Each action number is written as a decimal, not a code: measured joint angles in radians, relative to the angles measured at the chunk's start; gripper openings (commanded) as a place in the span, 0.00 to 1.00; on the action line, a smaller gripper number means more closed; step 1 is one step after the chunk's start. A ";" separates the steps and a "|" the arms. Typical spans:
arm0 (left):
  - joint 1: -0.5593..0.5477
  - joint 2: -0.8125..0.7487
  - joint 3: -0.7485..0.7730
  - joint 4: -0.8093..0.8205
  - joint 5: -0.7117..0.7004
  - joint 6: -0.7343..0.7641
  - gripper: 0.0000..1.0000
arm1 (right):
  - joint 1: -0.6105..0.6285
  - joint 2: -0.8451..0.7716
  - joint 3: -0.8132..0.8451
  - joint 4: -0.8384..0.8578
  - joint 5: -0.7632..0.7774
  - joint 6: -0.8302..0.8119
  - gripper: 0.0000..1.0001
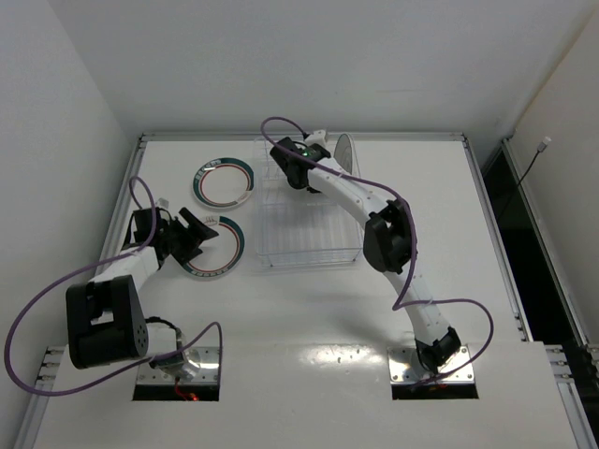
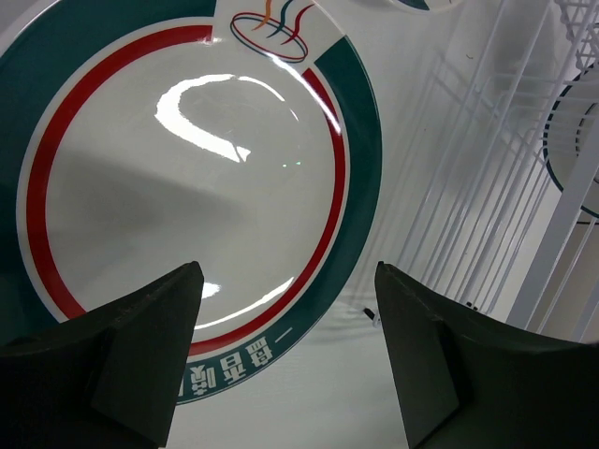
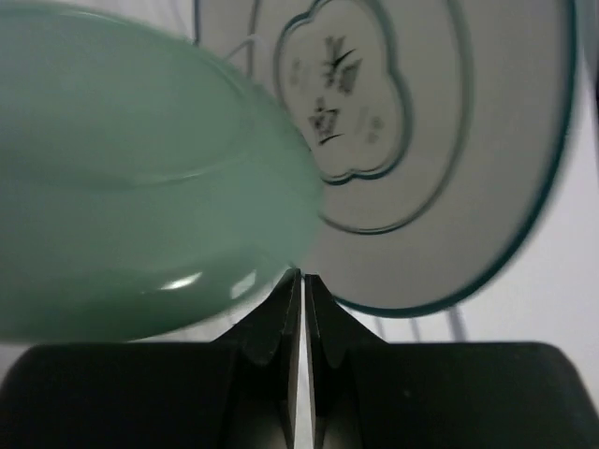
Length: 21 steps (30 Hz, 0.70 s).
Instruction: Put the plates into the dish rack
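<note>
Two white plates with teal rims and red rings lie flat left of the clear dish rack [image 1: 309, 220]: one farther back [image 1: 225, 182] and one nearer [image 1: 223, 249]. My left gripper [image 1: 194, 234] is open and empty, low over the nearer plate's edge [image 2: 187, 168]; its fingers [image 2: 150, 327] straddle the rim without touching. My right gripper [image 1: 292, 161] is at the rack's far end, fingers shut [image 3: 302, 276], tips touching the rim of the small teal plate [image 3: 140, 187]. The white plate with a centre motif [image 3: 421, 140] stands upright in the rack [image 1: 344, 152].
The rack's ribbed wall [image 2: 487, 187] is just right of the nearer plate, with a teal-edged plate rim [image 2: 562, 140] showing through it. White walls enclose the table on the left, back and right. Purple cables trail from both arms.
</note>
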 measured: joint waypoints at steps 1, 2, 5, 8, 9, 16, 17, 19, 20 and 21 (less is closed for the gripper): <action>0.000 -0.002 0.000 0.000 0.000 0.000 0.71 | -0.001 0.005 -0.005 0.015 -0.024 0.006 0.00; 0.000 -0.005 0.000 0.000 -0.001 0.000 0.71 | 0.000 0.009 -0.011 0.027 -0.045 0.013 0.00; 0.000 -0.008 0.000 0.000 -0.003 0.000 0.71 | 0.002 0.010 -0.019 0.040 -0.067 0.024 0.00; 0.000 -0.008 0.000 0.000 -0.003 0.000 0.71 | 0.003 0.007 -0.019 0.050 -0.067 0.029 0.00; 0.000 -0.008 0.000 0.000 -0.003 0.000 0.71 | 0.003 0.005 -0.019 0.052 -0.067 0.031 0.00; 0.000 -0.008 0.000 0.000 -0.004 0.000 0.71 | 0.003 0.000 -0.021 0.071 -0.086 0.032 0.26; 0.000 -0.008 0.000 0.000 -0.004 0.000 0.71 | 0.003 0.000 -0.023 0.083 -0.096 0.033 0.35; 0.000 -0.008 0.000 0.000 -0.004 0.000 0.71 | 0.003 -0.016 -0.067 0.143 -0.126 -0.001 0.47; 0.000 -0.008 0.000 0.000 -0.004 0.000 0.71 | 0.003 -0.029 -0.098 0.169 -0.143 -0.025 0.49; 0.000 -0.008 0.000 0.000 -0.004 0.000 0.71 | 0.003 -0.047 -0.143 0.209 -0.159 -0.057 0.49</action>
